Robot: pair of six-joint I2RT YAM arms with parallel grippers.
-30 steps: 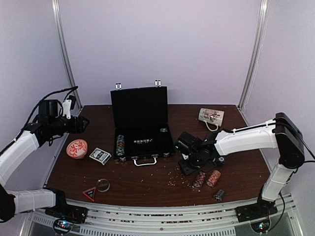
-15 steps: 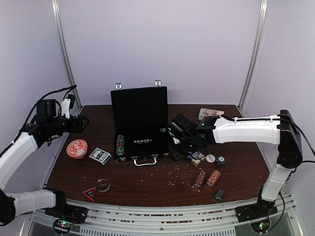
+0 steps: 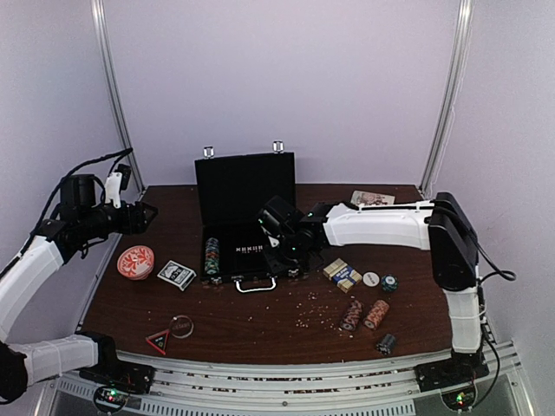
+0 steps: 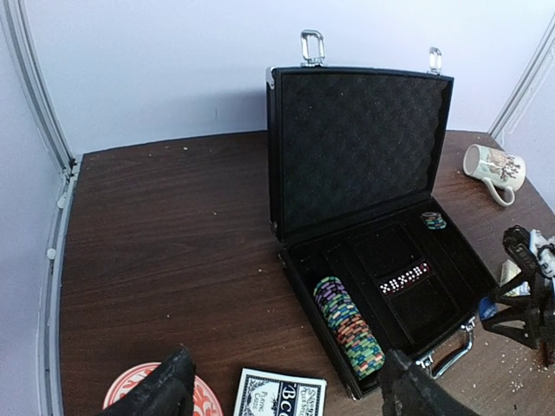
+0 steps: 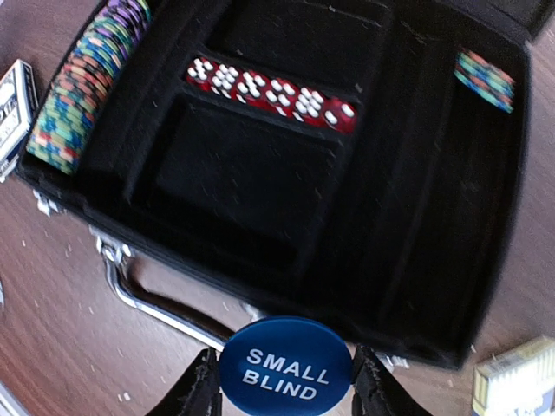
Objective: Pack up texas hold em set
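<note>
An open black hard briefcase with silver corners [image 3: 245, 191] sits at the middle of a dark brown wooden bench [image 3: 260, 325], lid upright at 12 o'clock so its foam trays are reachable from the front. The right jaws are clamped on a blue round button printed SMALL BLIND [image 5: 285, 368], held above the case's front wall by the silver handle [image 5: 147, 299], probably ready to go into an empty tray. Inside lie a row of red dice [image 5: 270, 94], a long striped poker-chip stack [image 4: 349, 322] in the 9 o'clock trough and a short chip pile [image 5: 485, 78] in the 2 o'clock corner. The left jaws are apart and hold nothing, raised at the bench's 9 o'clock edge, seemingly out of the way. Unpacked around the case: a boxed card deck [image 3: 176, 275] at 8 o'clock, a second yellow-and-blue deck [image 3: 342, 274] and a small white round button and a short teal chip stack at 4 o'clock, and three loose chip rolls [image 3: 364, 314] at 5 o'clock. An orange-red patterned round dish [image 3: 135, 262] rests at 9 o'clock, a white printed mug [image 3: 371, 199] at 2 o'clock. Pale crumbs dot the bench front. Plain lilac walls with metal uprights enclose it.
</note>
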